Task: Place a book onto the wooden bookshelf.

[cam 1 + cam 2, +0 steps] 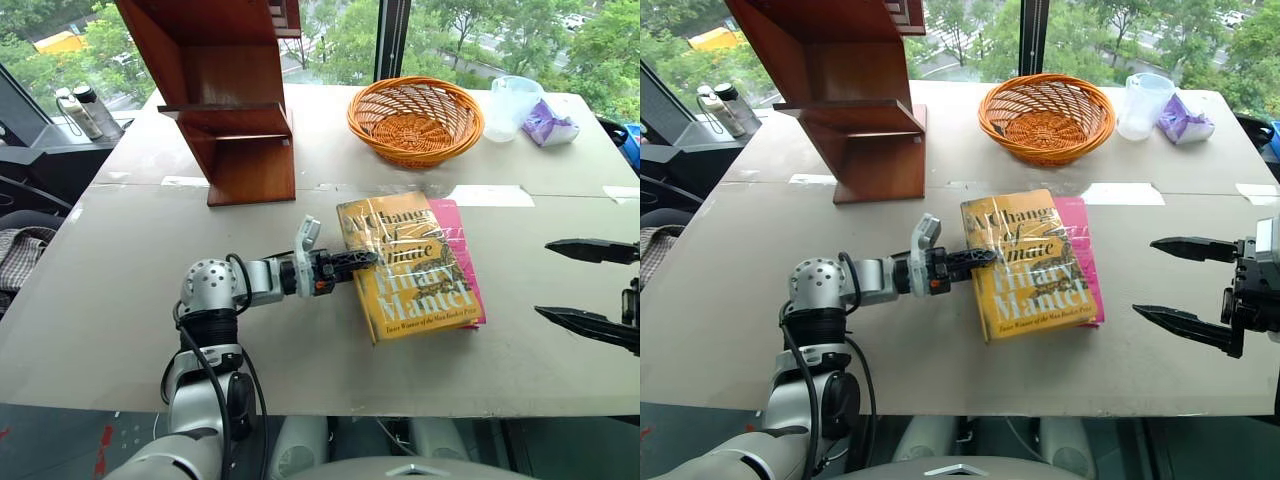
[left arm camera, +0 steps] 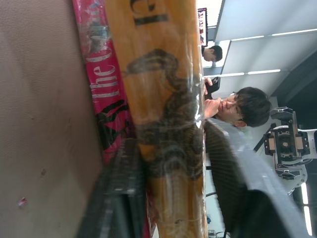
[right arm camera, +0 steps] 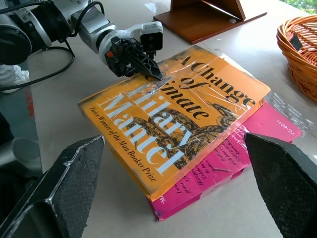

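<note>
Left eye view: the left end effector [image 1: 362, 261], at centre frame, has its fingers closed on the left edge of the book [image 1: 410, 265]. One finger lies on the cover; the other is hidden beneath. The book lies flat on another book, long axis running toward the upper left, title end farthest. It covers most of a pink book [image 1: 466, 262]. At right, the right end effector [image 1: 588, 285] is wide open and empty, cut off by the frame. The wooden bookshelf [image 1: 228, 95] stands upper left, top cropped.
</note>
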`<state>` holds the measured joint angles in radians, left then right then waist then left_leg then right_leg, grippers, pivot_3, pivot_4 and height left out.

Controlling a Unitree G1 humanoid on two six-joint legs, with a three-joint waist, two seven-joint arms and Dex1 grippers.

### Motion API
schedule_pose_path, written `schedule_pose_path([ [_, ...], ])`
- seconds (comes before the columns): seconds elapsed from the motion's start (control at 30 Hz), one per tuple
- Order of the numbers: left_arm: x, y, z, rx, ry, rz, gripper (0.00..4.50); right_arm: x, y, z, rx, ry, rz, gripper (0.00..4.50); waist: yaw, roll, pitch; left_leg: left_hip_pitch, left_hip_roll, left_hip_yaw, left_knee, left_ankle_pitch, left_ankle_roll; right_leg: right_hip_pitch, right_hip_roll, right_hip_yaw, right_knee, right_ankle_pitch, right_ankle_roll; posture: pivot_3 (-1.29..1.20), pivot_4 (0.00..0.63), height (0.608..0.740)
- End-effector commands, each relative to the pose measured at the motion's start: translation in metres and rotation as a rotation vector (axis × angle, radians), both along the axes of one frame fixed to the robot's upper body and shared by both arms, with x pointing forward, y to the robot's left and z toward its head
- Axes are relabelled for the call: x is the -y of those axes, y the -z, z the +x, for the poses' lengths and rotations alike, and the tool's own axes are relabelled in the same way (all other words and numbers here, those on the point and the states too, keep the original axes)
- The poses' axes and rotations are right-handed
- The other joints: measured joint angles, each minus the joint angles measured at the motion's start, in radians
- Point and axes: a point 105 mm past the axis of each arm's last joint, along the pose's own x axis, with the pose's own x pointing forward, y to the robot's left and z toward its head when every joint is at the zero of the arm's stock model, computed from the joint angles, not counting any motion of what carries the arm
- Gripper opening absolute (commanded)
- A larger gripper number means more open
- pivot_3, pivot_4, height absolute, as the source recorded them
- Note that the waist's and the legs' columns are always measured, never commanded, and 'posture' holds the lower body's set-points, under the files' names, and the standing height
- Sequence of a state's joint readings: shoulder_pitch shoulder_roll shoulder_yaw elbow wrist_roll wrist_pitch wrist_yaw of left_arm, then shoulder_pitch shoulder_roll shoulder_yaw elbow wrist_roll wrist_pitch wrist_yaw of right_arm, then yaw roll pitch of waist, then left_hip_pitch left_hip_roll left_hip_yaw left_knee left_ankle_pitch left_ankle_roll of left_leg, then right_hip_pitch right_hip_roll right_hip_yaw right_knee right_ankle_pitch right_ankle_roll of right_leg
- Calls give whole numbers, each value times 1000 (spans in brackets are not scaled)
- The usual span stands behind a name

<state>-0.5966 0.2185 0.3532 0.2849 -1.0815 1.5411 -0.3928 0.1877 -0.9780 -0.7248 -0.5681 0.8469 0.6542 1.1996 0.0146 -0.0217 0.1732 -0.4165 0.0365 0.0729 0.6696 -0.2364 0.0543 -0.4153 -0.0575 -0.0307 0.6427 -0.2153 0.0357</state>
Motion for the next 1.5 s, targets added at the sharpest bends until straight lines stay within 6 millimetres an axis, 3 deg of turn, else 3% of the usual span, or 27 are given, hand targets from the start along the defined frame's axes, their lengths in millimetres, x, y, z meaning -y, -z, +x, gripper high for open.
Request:
schedule_pose_path([
  [0.03, -15, -15, 2, 25, -31, -73, 305, -4, -7, -2, 42, 2, 11, 4500, -1, 0, 0, 0, 0, 0, 0, 0, 0, 0, 0, 0, 0, 0, 0, 0, 150, 733],
  [0.2, -39, -48, -7, 164, -38, -92, 190, -6, -4, 3, 49, 5, 54, 4500, -2, 0, 0, 0, 0, 0, 0, 0, 0, 0, 0, 0, 0, 0, 0, 0, 150, 733],
  [0.3, -51, -83, -9, 355, -55, 27, 190, -8, -5, 8, 60, -2, 90, 4500, -1, -1, 1, 0, 0, 0, 0, 0, 0, 0, -1, 0, 0, 0, 0, 0, 150, 733],
  [0.37, -53, -112, -10, 548, -70, 166, 190, -10, -6, 14, 72, -10, 114, 4500, 0, -4, 2, 0, 0, 0, 0, 0, 0, 0, -5, 0, 0, 0, 0, 0, 150, 733],
  [0.47, -40, -179, -14, 874, -43, 322, 190, -12, -10, 27, 101, -22, 151, 4500, 8, -5, 3, -2, -1, -2, 1, 0, 0, 0, -5, -3, 0, 0, 0, 0, 150, 733],
  [0.6, -28, -252, -17, 1267, -96, 511, 190, -13, -16, 41, 139, -47, 185, 4500, 5, -4, 3, -2, -5, 0, 0, 0, 0, 0, -6, -2, -1, 0, 1, 0, 150, 733],
  [0.77, -16, -302, -22, 1917, -72, 950, 190, -10, -22, 57, 188, -49, 189, 4500, 0, -1, 3, 0, -10, 2, -4, 1, -2, -1, -6, 2, -2, -2, 3, 0, 150, 733],
  [0.93, -42, -302, 4, 2156, 17, 1398, 190, -7, -37, 65, 263, -28, 217, 4500, -1, 1, 4, -1, -10, 1, -4, 0, 0, -2, -5, 1, -1, -2, 3, 0, 150, 733],
  [1.07, -79, -313, 26, 2069, -7, 1733, 190, -3, -55, 66, 337, -13, 254, 4500, 0, 1, 5, -2, -10, 1, -2, 0, 1, -2, -5, 1, -1, -2, 4, 0, 150, 733],
  [1.13, -92, -312, 34, 2012, 5, 1816, 190, -5, -61, 67, 364, -11, 280, 4500, 0, 0, 5, -5, -10, 1, -1, 0, 2, -4, -5, 0, -1, -2, 5, 0, 150, 733],
  [1.5, -145, -241, 90, 1578, 254, 2073, 190, -13, -82, 58, 451, -11, 450, 4500, 2, 1, 5, -16, -9, 0, 4, 1, -1, -12, -6, -4, 1, 0, 10, 0, 150, 733],
])
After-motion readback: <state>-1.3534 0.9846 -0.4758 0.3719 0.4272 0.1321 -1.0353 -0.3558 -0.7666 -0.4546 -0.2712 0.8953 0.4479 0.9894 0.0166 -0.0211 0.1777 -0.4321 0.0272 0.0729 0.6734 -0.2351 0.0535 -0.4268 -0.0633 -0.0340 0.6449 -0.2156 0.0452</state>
